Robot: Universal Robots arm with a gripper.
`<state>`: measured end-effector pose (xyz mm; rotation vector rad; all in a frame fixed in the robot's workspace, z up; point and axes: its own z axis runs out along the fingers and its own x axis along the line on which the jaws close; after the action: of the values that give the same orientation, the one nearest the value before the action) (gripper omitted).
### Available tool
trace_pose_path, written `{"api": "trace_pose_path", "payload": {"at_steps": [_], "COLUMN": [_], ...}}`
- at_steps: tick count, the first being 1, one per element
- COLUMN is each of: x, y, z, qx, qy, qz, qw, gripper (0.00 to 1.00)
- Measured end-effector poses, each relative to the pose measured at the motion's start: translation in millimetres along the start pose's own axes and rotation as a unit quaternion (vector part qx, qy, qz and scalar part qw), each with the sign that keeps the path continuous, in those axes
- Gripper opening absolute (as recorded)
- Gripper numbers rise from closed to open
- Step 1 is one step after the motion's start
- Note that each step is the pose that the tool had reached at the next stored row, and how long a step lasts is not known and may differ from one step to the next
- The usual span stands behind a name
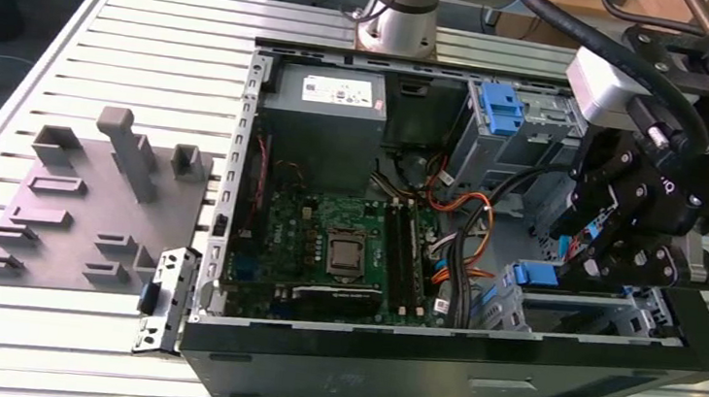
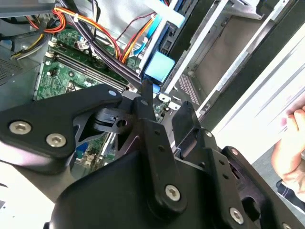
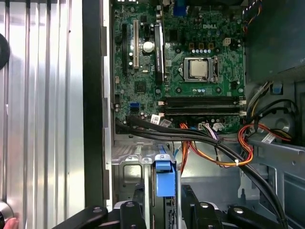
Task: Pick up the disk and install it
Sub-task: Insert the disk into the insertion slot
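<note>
**Disk on edge in the drive bay**

The disk [image 3: 163, 176] stands upright in the grey metal drive cage [image 3: 126, 167] at a corner of the computer case [image 1: 441, 382], beside the motherboard [image 3: 190, 62]. Its blue rail faces the gripper [image 3: 164, 202]. The gripper straddles it with its fingers [image 3: 138, 205] partly spread, one on each side, and a thin gap shows (no clamping contact visible). A person's hand [image 2: 290, 143] is outside the case.

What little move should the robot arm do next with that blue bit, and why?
Probably a small, slow push straight down. The gripper hangs right over the drive cage, and the blue tab pokes up above the cage, so the part looks not fully seated.
</note>
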<state>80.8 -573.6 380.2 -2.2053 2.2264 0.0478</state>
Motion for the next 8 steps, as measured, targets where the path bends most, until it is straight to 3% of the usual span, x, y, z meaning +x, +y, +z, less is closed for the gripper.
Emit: {"api": "trace_pose_path", "payload": {"at_steps": [4,8], "x": [-0.5,-1.2], "y": [-1.1,-8.3], "z": [2.6,6.8], "qx": [0.0026,0.0027], "qy": [-0.0001,0.0000], "qz": [-0.004,-0.007], "qw": [0.99999,0.99997], "gripper": [0.44,0.44]}}
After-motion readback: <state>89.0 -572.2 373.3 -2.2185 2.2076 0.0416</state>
